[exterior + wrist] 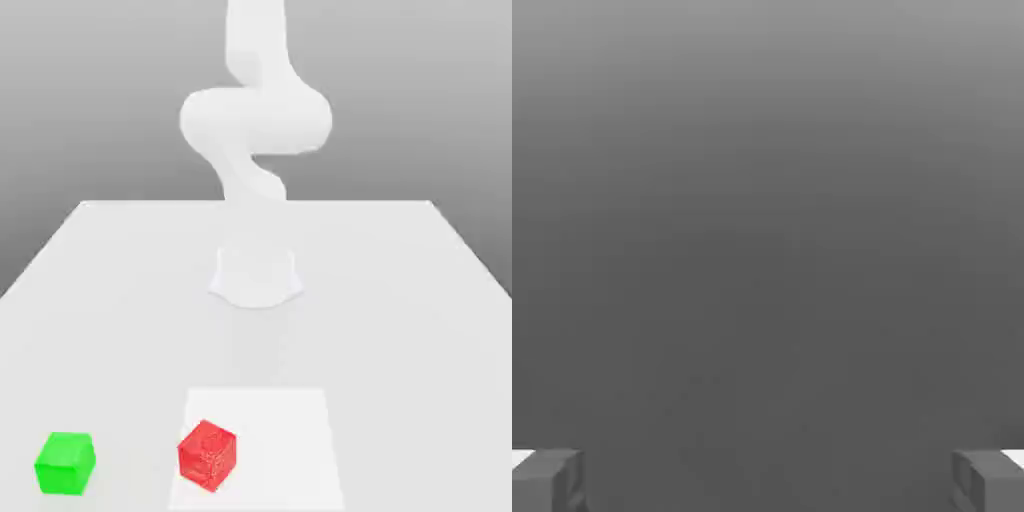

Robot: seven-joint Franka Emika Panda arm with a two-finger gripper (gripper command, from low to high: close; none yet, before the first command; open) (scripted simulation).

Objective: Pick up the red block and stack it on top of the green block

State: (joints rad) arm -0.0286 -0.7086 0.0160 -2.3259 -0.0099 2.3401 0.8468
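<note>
The red block (208, 455) lies on the table near the front edge, turned slightly askew. The green block (66, 462) rests on the table to the exterior view's left of it, about a block's width and a half apart. In the hand view my gripper (768, 480) is open, its two grey fingertips (547, 480) standing far apart with nothing between them. That view looks onto a plain grey background, with neither block in it.
The white arm (255, 120) rises from its round base (256, 275) in the middle of the white table (400, 300). A paler square patch (290, 430) marks the table under and beside the red block.
</note>
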